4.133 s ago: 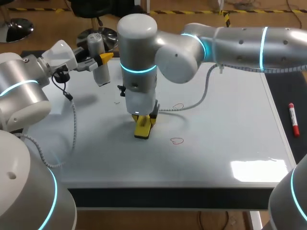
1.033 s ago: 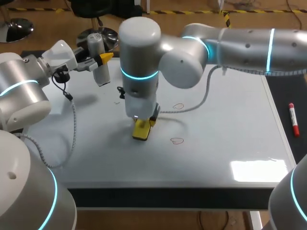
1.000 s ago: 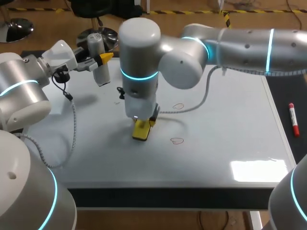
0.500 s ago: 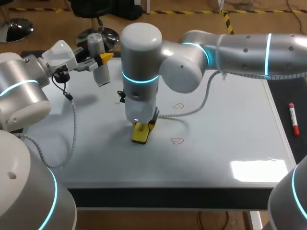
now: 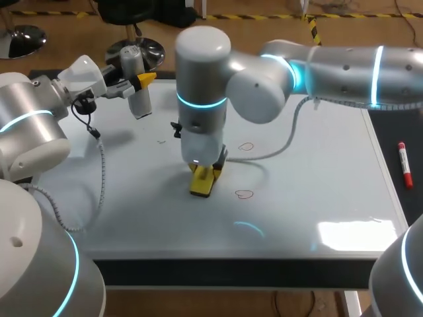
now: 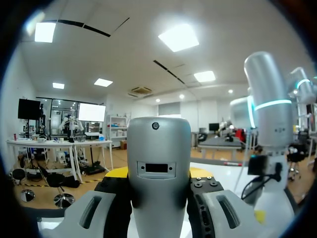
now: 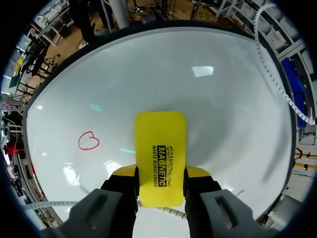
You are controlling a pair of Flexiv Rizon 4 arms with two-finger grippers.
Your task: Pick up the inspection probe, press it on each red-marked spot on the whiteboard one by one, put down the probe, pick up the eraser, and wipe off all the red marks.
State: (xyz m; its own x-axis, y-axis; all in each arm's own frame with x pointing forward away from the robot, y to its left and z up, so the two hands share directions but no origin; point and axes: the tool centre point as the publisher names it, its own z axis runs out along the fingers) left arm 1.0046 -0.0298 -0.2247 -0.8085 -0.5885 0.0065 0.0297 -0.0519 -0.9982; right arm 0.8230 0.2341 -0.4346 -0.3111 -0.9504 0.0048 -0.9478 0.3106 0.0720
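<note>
My right gripper (image 5: 206,172) is shut on the yellow eraser (image 5: 202,182), whose lower end rests on the whiteboard (image 5: 310,185). Two red marks lie to its right, one (image 5: 244,194) close by and one (image 5: 246,146) farther back. In the right wrist view the eraser (image 7: 160,153) sits between the fingers of my right gripper (image 7: 160,179), with a red mark (image 7: 89,141) beside it. My left gripper (image 5: 137,86) hangs above the board's far left corner, shut on the grey inspection probe (image 5: 135,79). The left wrist view shows the probe (image 6: 158,168) filling my left gripper (image 6: 158,176).
A red marker (image 5: 404,165) lies on the dark strip right of the whiteboard. A faint smudge (image 5: 161,140) shows on the board left of the eraser. A grey cable (image 5: 277,142) trails from my right arm over the board.
My right arm has slid the eraser a little to the right, toward the nearer red mark. The left arm and the probe have stayed still.
</note>
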